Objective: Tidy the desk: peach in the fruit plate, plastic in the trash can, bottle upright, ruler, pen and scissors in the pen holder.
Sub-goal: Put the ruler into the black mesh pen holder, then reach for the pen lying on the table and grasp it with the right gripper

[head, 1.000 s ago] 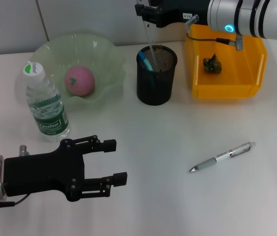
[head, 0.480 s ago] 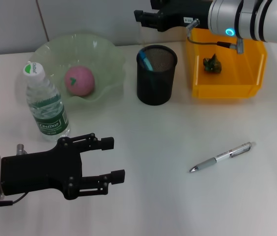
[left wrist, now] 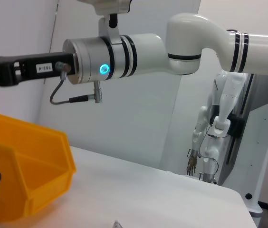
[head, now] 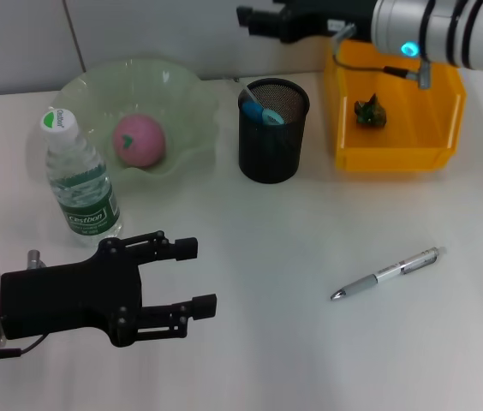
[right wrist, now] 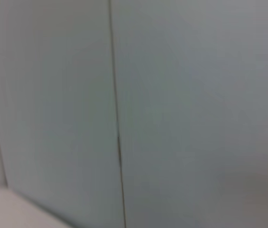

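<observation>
On the white counter [head: 310, 342], the right gripper [head: 250, 17] has lifted clear above the pen holder [head: 272, 130], its jaws part open; the ruler it held a second ago now sits inside. The left gripper [head: 197, 276] hovers with jaws wide. The pen [head: 385, 273] remains out, probably next.

The head view looks down and forward from above the table [head: 250, 360], taking in the whole work area up to the back wall. The left wrist view sits low near the table surface, looking level across it; it shares the yellow bin [left wrist: 24, 175] [head: 396, 120] and the right arm [left wrist: 181, 42] [head: 447, 30] with the head view. The right wrist view faces only a plain wall [right wrist: 172, 114], close up.
</observation>
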